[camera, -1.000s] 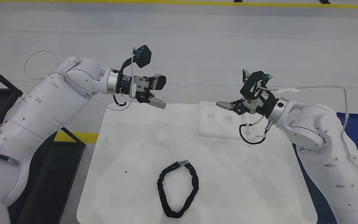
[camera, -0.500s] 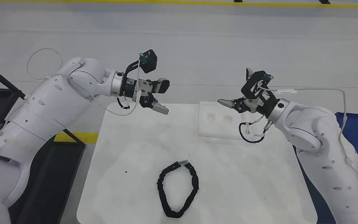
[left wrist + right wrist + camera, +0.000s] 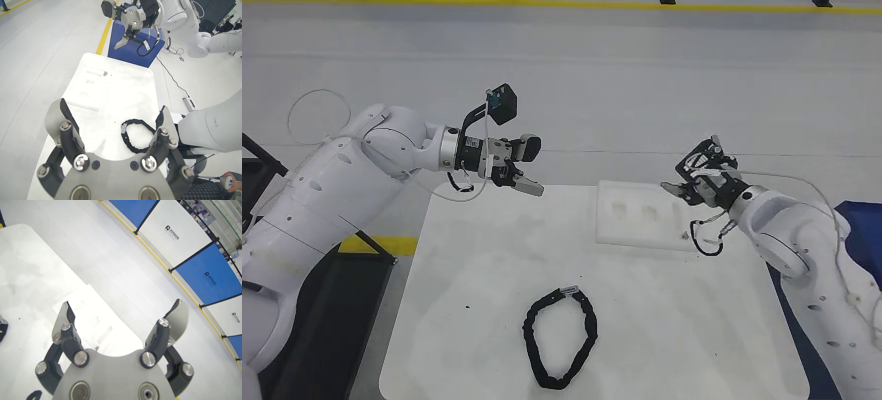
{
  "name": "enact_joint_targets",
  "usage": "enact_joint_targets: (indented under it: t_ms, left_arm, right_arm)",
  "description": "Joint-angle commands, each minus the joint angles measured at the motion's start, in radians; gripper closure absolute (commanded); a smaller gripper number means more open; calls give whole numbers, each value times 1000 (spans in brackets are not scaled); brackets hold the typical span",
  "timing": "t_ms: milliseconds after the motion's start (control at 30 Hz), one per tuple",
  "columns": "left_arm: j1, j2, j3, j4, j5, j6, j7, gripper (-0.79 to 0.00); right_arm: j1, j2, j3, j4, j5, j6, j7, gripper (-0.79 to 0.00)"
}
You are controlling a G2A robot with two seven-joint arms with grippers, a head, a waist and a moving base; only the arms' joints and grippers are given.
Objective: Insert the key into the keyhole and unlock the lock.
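Over the table's (image 3: 472, 300) far right side, my right gripper (image 3: 679, 190) hung empty, fingers spread. The key (image 3: 683, 234) lay just beneath it, at the near end of the white foam tray (image 3: 627, 228); long axis too small to read. My left gripper (image 3: 530, 167), also spread and empty, sat well apart. The chain lock (image 3: 560, 335) lay toward the front. Right arm judged nearer the key.

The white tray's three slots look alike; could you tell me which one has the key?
The slot nearest the right gripper: the small metal key lies at its end; the other two are bare.
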Motion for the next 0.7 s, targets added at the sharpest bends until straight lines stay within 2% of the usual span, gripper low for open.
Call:
enact_joint_targets:
  t_ms: [0, 167, 433, 567, 667]
  left_arm:
    - [0, 0, 0, 0, 0, 0, 0, -785]
    - [0, 0, 0, 0, 0, 0, 0, -785]
    - [0, 0, 0, 0, 0, 0, 0, -785]
    - [0, 0, 0, 0, 0, 0, 0, -785]
    - [0, 0, 0, 0, 0, 0, 0, -785]
  right_arm:
    - [-8, 0, -5, 11, -43, 10, 19, -785]
    - [-30, -4, -20, 48, -110, 89, 76, -785]
    - [-71, -11, -47, 65, -160, 145, 211, -785]
    - [-101, -16, -47, 65, -137, 179, 274, -785]
    - [-126, -23, -45, 64, -70, 243, 307, -785]
